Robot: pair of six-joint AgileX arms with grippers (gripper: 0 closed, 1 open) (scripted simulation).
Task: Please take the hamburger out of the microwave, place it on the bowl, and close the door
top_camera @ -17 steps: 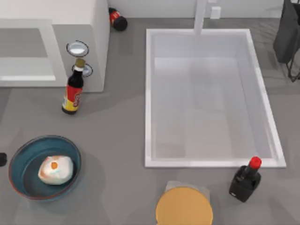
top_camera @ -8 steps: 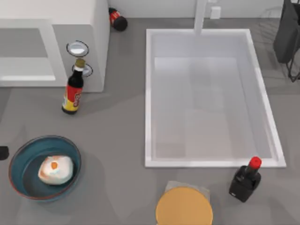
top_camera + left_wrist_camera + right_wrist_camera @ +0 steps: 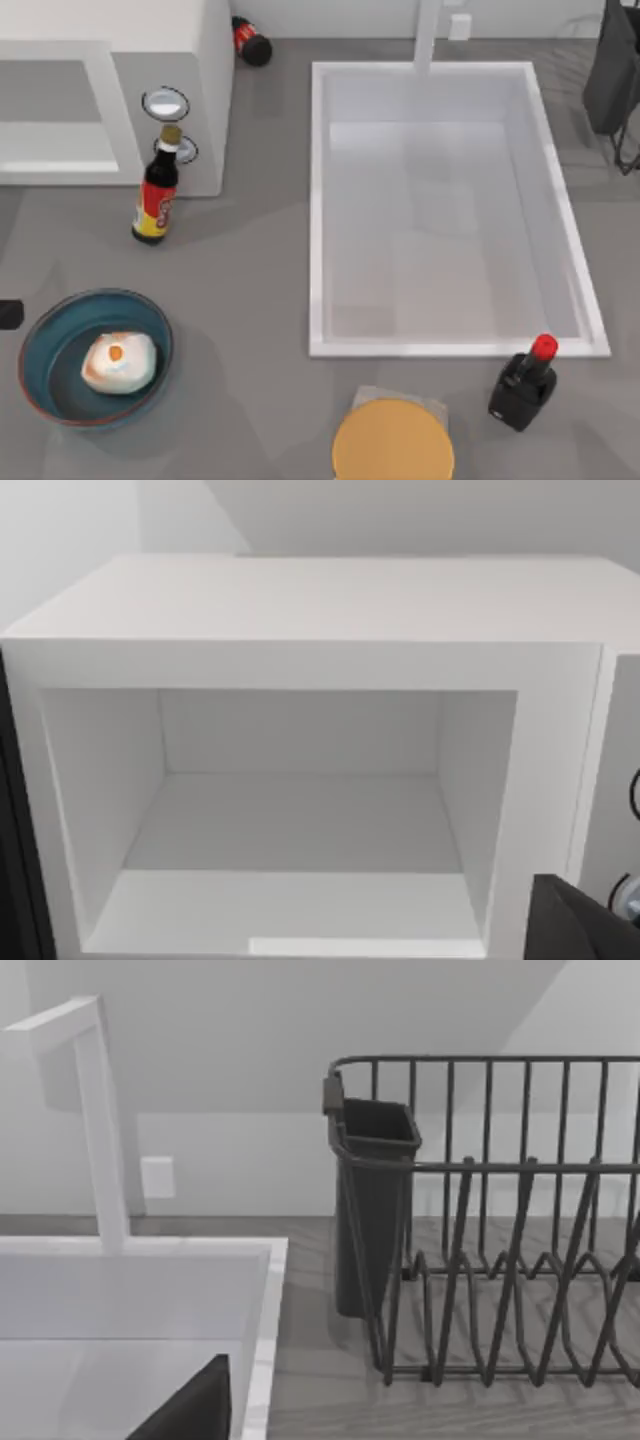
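The hamburger (image 3: 118, 362) lies inside the teal bowl (image 3: 40, 385) at the front left of the table. At the back left the white microwave (image 3: 170, 60) stands with its cavity (image 3: 300, 810) open and bare. A dark strip runs along the opening's edge; I cannot tell whether it is the door. A dark bit of my left gripper (image 3: 8, 313) shows at the table's left edge, just beyond the bowl's rim and apart from it. One of its dark fingers (image 3: 585, 925) shows in the left wrist view. A dark finger (image 3: 190, 1415) of my right gripper shows in the right wrist view.
A soy sauce bottle (image 3: 155, 195) stands right in front of the microwave's dials (image 3: 165, 102). The white sink (image 3: 315, 200) and its faucet (image 3: 428, 35) take up the middle. A black red-capped bottle (image 3: 525, 380), an orange disc (image 3: 393, 440) and a dish rack (image 3: 612, 70) are nearby.
The dark bit of my left gripper has slid toward the microwave along the table's left edge. The hamburger and bowl have stayed put.
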